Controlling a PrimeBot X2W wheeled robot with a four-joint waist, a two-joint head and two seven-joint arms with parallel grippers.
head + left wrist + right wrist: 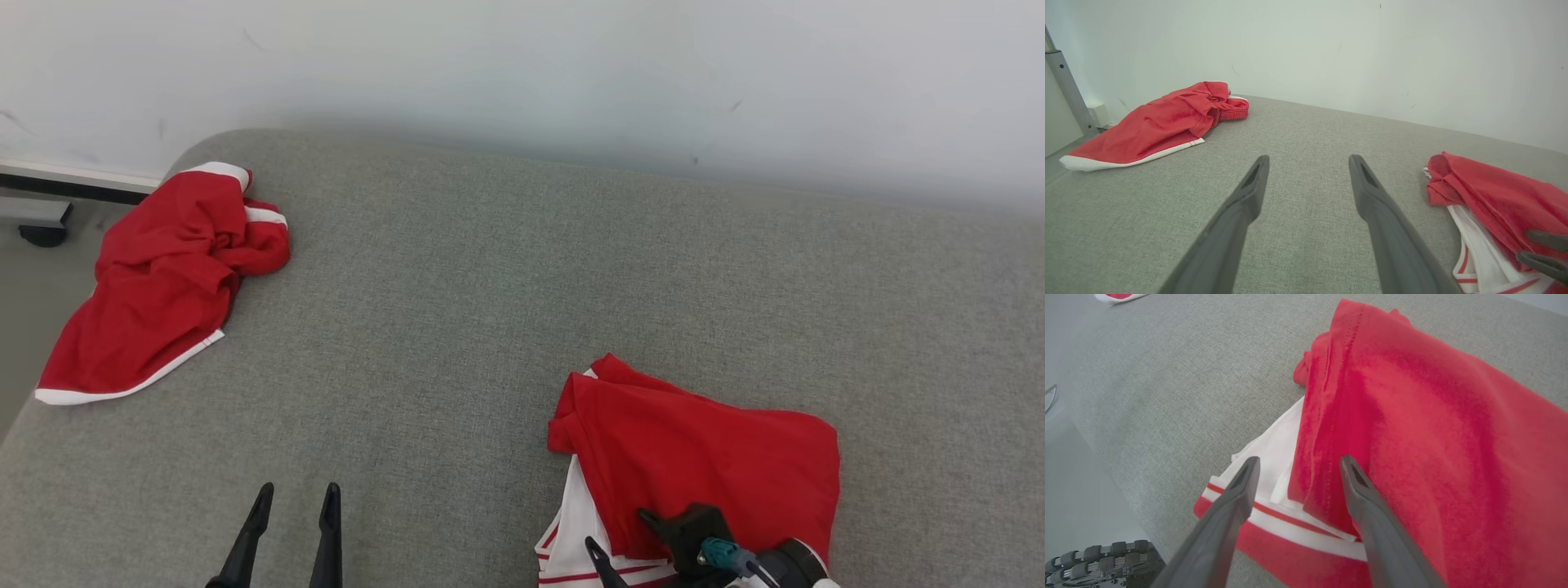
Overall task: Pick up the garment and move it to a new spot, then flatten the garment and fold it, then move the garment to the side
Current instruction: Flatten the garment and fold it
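Note:
A folded red garment (710, 457) with a white panel and red-and-white striped trim lies at the front right of the grey cushioned surface (457, 310). It also shows in the right wrist view (1412, 428) and the left wrist view (1498, 196). My right gripper (617, 529) hovers open over the garment's near edge, one finger above the white trim (1274, 457) and the other above the red cloth. Nothing is pinched between its fingers (1363, 498). My left gripper (298, 490) stands open at the front left, over bare surface (1308, 158) and apart from the garment.
A second red garment (163, 278) with white hems lies crumpled at the far left corner, partly hanging over the edge. A pale wall (571, 73) runs along the back. The surface's front edge drops off at the left of the right wrist view.

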